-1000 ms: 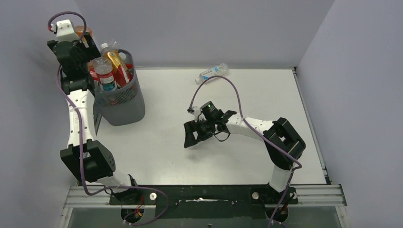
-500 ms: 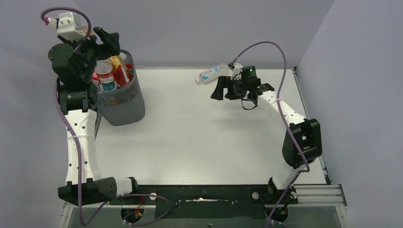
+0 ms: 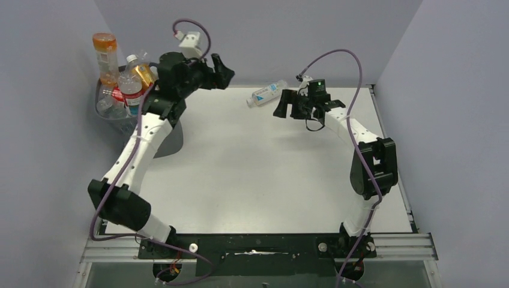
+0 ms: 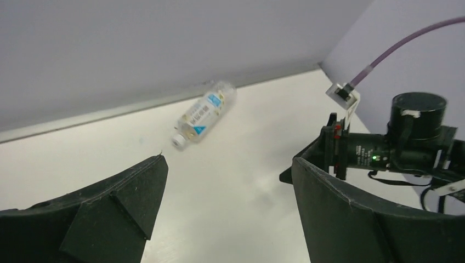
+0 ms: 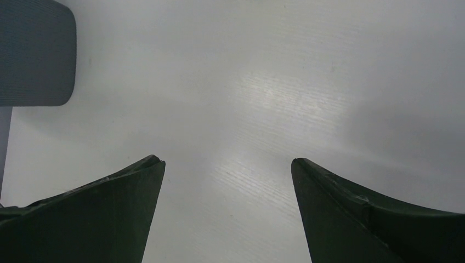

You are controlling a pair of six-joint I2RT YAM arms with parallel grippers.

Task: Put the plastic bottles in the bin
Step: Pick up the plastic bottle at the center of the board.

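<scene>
**Clear bottle point(image 3: 268, 93) loose on table point(image 3: 252, 180), outside both jaws**

Overhead: clear bottle lies on its side at the table's 12 o'clock. The left gripper point(image 3: 223, 69) has jaws apart and empty, bottle at its 4 o'clock. The right gripper point(image 3: 282, 108) has jaws apart and empty, bottle near at its 10 o'clock. The bin point(image 3: 114, 120) stands at the table's 10 o'clock, heaped with bottles point(image 3: 129, 84).

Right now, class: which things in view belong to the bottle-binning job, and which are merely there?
Job: lone clear bottle; binned bottles; wire-mesh bin; left gripper; right gripper.
Merely there: purple cables; grey walls; white table.
</scene>
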